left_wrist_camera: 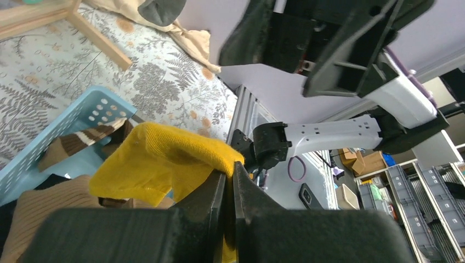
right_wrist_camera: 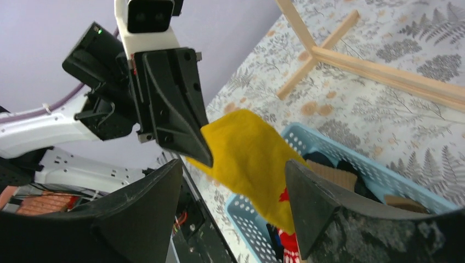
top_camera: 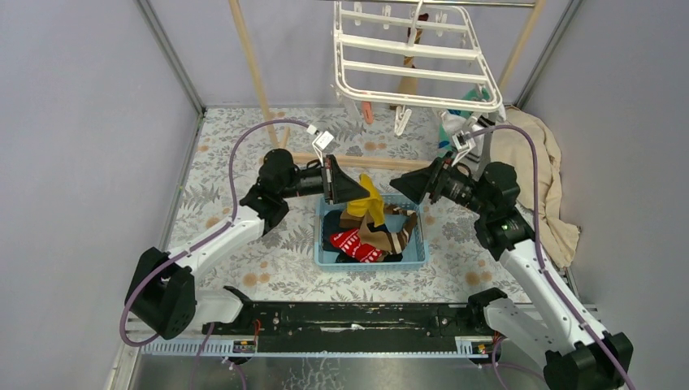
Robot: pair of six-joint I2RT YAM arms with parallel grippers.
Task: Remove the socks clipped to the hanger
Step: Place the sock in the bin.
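A yellow sock (top_camera: pixel 371 201) hangs over the blue basket (top_camera: pixel 325 256), with my left gripper (top_camera: pixel 364 192) shut on its upper edge. In the left wrist view the sock (left_wrist_camera: pixel 159 159) is pinched between the closed fingers of the left gripper (left_wrist_camera: pixel 231 167). My right gripper (top_camera: pixel 404 188) faces it from the right and stands open. In the right wrist view the sock (right_wrist_camera: pixel 247 148) hangs just beyond the spread fingers of the right gripper (right_wrist_camera: pixel 233 164), apart from them. The white hanger (top_camera: pixel 414 57) hangs at the back; a teal sock (top_camera: pixel 463 104) dangles from its clips.
The basket holds a brown-striped sock (top_camera: pixel 386 236), a red one (top_camera: pixel 355 244) and dark ones. Pale wooden rack poles (top_camera: pixel 252 65) and a floor bar (top_camera: pixel 357 159) stand behind it. A beige cloth (top_camera: pixel 540 171) lies at the right wall. Grey walls close in both sides.
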